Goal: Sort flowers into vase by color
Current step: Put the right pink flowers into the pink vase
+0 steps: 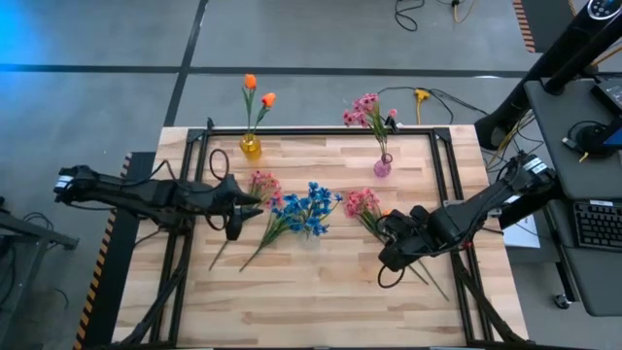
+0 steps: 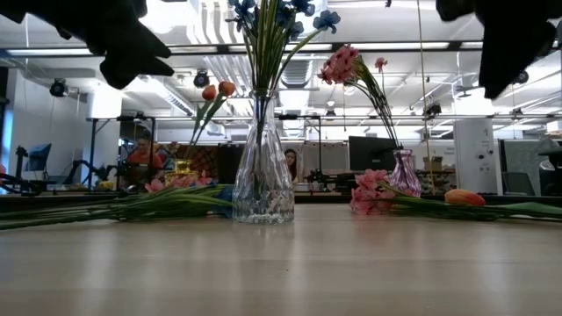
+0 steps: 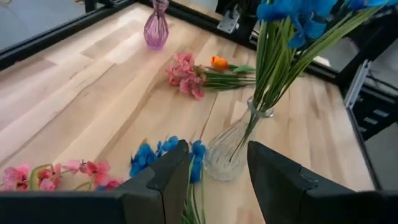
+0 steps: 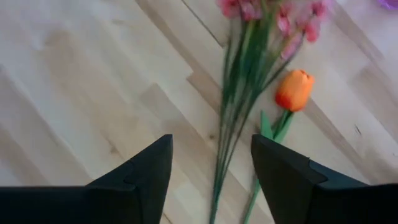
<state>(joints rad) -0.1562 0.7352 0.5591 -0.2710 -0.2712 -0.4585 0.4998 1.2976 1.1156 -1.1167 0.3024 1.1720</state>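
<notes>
A clear glass vase (image 2: 262,189) stands mid-table with blue flowers (image 3: 292,15) in it. A yellow vase (image 1: 251,147) holds orange tulips, and a purple vase (image 1: 382,167) holds pink sprays. Loose pink (image 1: 262,184) and blue stems (image 1: 290,208) lie flat left of the clear vase. More pink stems (image 4: 239,106) and an orange tulip (image 4: 294,89) lie flat to its right. My left gripper (image 1: 249,205) hovers open beside the loose left-hand stems. My right gripper (image 4: 211,168) hovers open above the right-hand stalks, touching nothing.
A black metal frame (image 1: 442,160) runs around the tabletop. Bare wood lies along the near part of the table (image 1: 311,301). Cables and a desk with a keyboard (image 1: 593,224) sit beyond the right edge. People sit in the room behind (image 2: 290,162).
</notes>
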